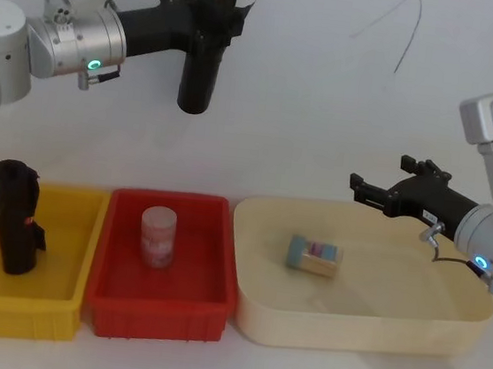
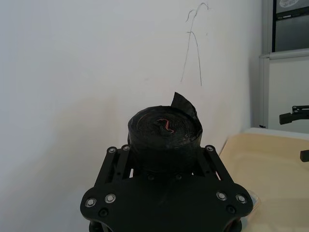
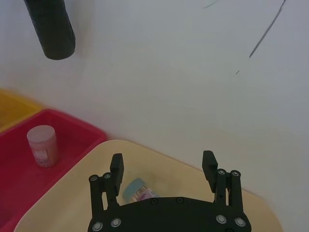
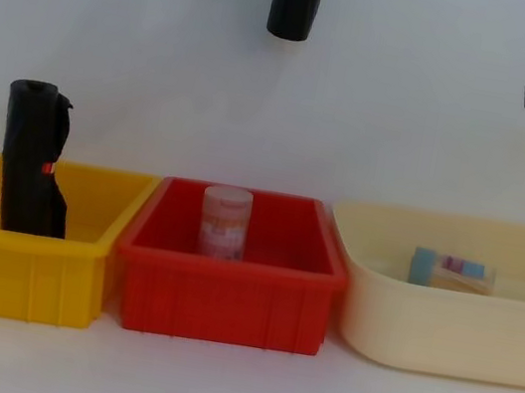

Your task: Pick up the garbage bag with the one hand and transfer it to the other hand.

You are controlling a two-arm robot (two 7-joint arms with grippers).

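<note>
Garbage bag [image 1: 201, 64], a tightly rolled black plastic cylinder, hangs upright in the head view, high above and behind the rectangular red plastic bin [image 1: 107, 311]. It is clamped near its top by the black long-fingered left gripper [image 1: 214, 13] with the green wrist ring. The black right gripper [image 1: 372, 192] with the blue ring hovers to the right of the red bin, well apart from the bag, its fingers spread and empty. Inside the red bin stands a pale lidded jar [image 1: 158, 237]. A yellow plastic bin [image 1: 0, 312] just beside its left holds another upright black roll [image 1: 15, 220] with a red mark, and a cream oval tub [image 1: 345, 334] on its right holds a small blue-capped container [image 1: 314, 255] lying on its side. In the left wrist view the fingers [image 2: 118, 162] press both sides of the bag, whose end shows a thin red squiggle and a loose corner. The right wrist view shows that gripper's fingers [image 3: 116, 169] parted. The chest view puts the bag's lower end straight above the red bin, clear of the jar.
</note>
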